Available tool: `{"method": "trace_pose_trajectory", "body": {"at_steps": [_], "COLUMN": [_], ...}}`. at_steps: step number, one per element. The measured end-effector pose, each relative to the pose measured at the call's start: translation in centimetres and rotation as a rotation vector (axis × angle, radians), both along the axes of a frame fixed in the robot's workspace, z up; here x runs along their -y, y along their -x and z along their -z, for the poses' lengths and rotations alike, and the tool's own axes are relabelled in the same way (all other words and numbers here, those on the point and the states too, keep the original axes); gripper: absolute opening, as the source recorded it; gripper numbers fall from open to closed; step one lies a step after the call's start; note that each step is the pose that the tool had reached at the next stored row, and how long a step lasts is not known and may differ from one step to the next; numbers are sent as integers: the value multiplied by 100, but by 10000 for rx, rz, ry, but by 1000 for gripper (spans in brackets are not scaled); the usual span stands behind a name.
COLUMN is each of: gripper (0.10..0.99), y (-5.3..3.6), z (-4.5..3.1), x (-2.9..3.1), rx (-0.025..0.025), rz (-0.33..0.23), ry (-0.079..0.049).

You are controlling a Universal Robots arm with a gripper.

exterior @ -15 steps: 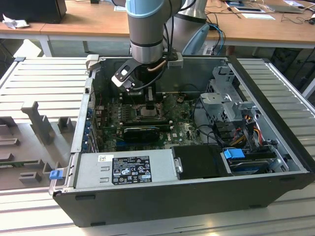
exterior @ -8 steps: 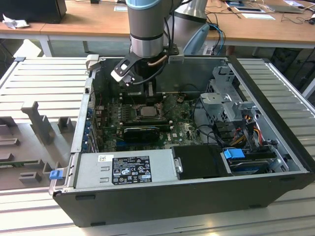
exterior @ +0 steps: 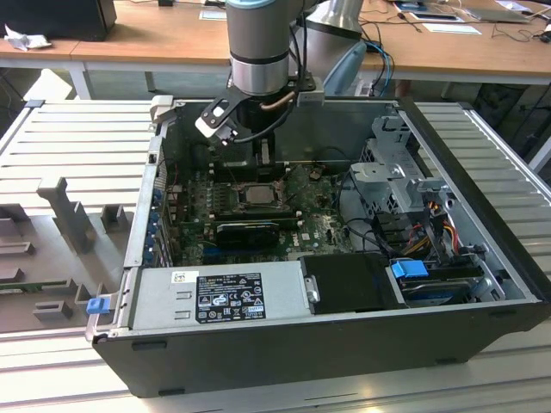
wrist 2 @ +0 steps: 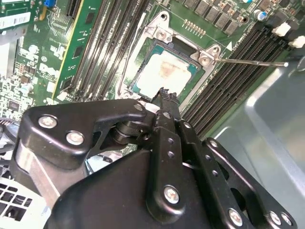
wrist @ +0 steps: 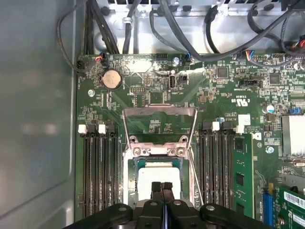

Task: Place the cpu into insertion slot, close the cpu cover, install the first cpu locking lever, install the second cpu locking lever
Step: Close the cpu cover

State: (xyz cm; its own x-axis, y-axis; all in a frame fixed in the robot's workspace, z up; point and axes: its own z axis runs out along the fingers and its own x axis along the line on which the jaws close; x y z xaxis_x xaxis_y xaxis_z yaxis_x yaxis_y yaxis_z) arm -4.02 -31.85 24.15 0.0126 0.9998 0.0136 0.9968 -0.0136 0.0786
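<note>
Open computer case (exterior: 258,344), motherboard (wrist: 157,90) on its floor. Claw (wrist: 161,187) fingers pressed together, empty, over the cpu (wrist: 159,174). Cpu cover (wrist: 159,112) stands hinged up. Cpu seated in insertion slot (wrist: 135,164), mid-board. Judged: placement done, cover closing in hand; it calls for contact on the cover's free edge, clear of the chip.

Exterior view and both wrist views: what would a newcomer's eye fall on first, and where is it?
In the exterior view, the grey robot arm reaching into the open computer case stands out. In the first wrist view, the pale cpu lies in the insertion slot on the green motherboard, with the black gripper shut over it.
</note>
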Motion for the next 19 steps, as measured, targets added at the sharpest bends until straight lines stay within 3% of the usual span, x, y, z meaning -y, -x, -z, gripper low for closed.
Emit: {"method": "trace_pose_trajectory", "body": {"at_steps": [2, 8, 16, 19], "gripper": [106, 106, 106, 106], "y": [-70, -70, -176, -176], "z": [-4, -157, -177, -239], "x": [1, 0, 1, 0], "rx": [-40, -39, -39, -39], "rz": [15, 16, 14, 16], "ry": [2, 1, -12, -14]}}
